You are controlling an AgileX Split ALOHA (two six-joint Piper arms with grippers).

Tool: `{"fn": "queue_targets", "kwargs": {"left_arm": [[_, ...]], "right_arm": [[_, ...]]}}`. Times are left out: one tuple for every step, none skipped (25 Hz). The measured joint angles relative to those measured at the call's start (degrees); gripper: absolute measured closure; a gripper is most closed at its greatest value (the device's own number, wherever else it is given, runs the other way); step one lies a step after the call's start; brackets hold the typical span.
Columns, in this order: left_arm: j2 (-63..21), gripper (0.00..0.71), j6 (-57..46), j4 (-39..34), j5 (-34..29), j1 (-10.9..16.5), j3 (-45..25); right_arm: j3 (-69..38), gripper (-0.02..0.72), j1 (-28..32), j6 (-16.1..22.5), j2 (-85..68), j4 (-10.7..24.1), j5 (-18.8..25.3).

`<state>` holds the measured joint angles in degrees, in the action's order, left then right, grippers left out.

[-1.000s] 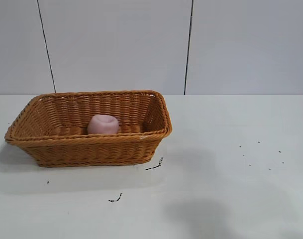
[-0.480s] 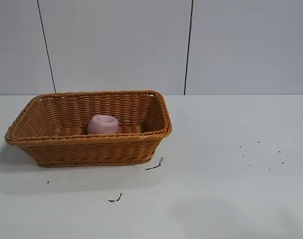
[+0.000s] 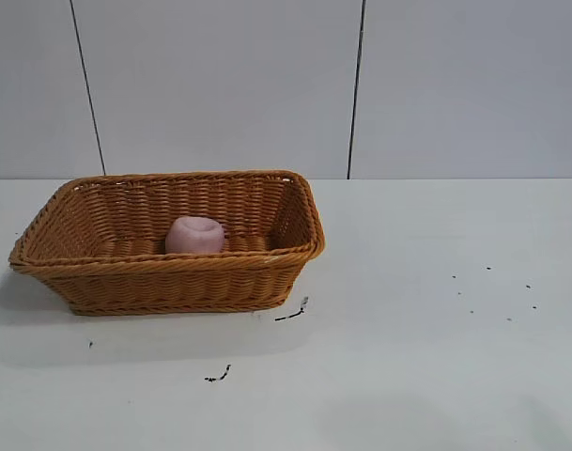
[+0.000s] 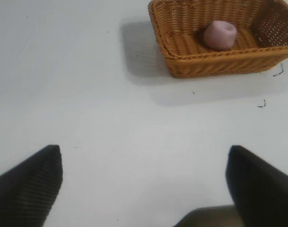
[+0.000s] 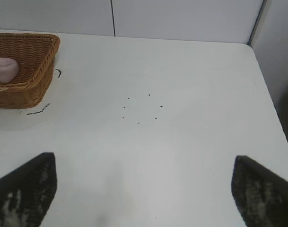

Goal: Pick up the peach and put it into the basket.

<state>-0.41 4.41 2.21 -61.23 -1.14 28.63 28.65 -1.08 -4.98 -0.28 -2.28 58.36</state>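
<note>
The pale-pink peach (image 3: 194,235) lies inside the orange-brown wicker basket (image 3: 173,277) at the left of the table. Both also show in the left wrist view, the peach (image 4: 220,35) in the basket (image 4: 205,64), and in the right wrist view, the peach (image 5: 4,69) in the basket (image 5: 32,87). My left gripper (image 4: 144,182) is open and empty above bare table, well away from the basket. My right gripper (image 5: 144,187) is open and empty above bare table, far from the basket. Neither gripper shows in the exterior view.
Small dark specks and scraps lie on the white table (image 3: 436,319), near the basket's front corner (image 3: 293,312) and toward the right (image 3: 497,291). A grey panelled wall stands behind. The table's far edge and side edge (image 5: 264,94) show in the right wrist view.
A faint shadow on the table at the front right has faded and shifted toward the front edge. The peach and the basket have not moved.
</note>
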Motion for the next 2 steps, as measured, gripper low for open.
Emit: {"fn": "queue_targets", "kwargs": {"left_arm": [[0.0, 0.018, 0.0, 0.0, 0.0, 0.0, 0.0], [0.0, 0.018, 0.0, 0.0, 0.0, 0.0, 0.0]], "right_arm": [[0.0, 0.014, 0.0, 0.0, 0.0, 0.0, 0.0], [0.0, 0.014, 0.0, 0.0, 0.0, 0.0, 0.0]]}}
